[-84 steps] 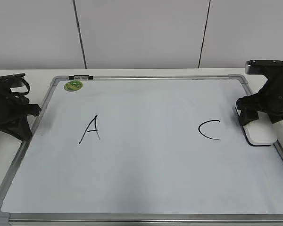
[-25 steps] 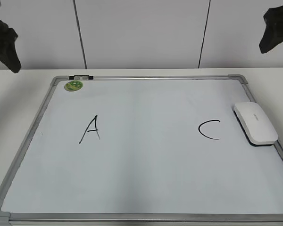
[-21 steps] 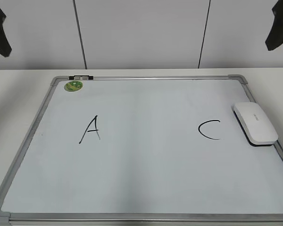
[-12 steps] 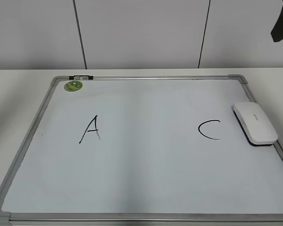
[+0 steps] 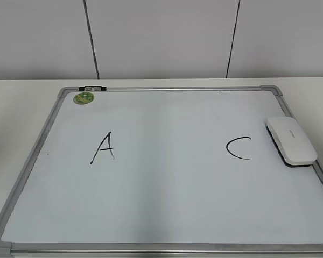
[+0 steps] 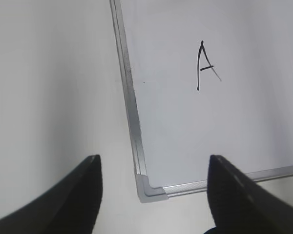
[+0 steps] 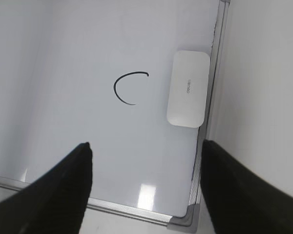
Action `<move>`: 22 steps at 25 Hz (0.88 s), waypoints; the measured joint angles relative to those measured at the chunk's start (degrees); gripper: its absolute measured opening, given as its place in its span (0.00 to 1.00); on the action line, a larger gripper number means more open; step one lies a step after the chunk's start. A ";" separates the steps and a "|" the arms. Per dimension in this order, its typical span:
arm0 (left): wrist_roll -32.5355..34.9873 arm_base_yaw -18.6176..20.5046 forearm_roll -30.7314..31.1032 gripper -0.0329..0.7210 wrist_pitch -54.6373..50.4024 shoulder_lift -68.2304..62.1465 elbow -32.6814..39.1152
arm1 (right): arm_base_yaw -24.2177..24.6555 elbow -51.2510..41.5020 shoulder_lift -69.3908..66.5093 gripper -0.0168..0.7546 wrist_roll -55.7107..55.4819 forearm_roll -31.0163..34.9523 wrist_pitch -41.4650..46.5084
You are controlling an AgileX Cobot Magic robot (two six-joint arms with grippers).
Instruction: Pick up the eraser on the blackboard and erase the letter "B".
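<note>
Near the counter's right edge, the eraser [image 5: 291, 141] lies flat on the blackboard [image 5: 167, 199], just beside the frame, its long axis running along that edge. No "B" shows between the letter "A" [image 5: 103, 147] and the letter "C" [image 5: 239, 148]; that stretch looks bare. My right claw [image 7: 144, 165] hangs released and empty above, the eraser ahead of it and a little to the right. My left claw [image 6: 154, 178], also spread, hovers over the opposite near corner, well apart, so the right arm is nearer.

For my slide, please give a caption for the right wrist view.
Open pincer above the whiteboard, eraser beside letter C.
</note>
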State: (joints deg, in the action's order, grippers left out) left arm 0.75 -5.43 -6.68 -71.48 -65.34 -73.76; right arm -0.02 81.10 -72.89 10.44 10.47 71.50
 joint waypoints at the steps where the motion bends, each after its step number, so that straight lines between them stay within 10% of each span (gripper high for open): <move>1: 0.00 0.00 0.00 0.69 0.00 2.15 1.50 | 0.00 -1.25 1.73 0.71 0.06 0.00 0.00; 22: -0.04 0.00 -1.69 0.69 -0.69 33.83 29.01 | 0.00 -36.17 45.72 0.71 -0.81 -1.76 -3.03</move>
State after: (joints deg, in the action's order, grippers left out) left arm 0.71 -5.43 -8.37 -72.17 -31.51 -44.75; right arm -0.02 44.94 -27.17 9.64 8.71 68.48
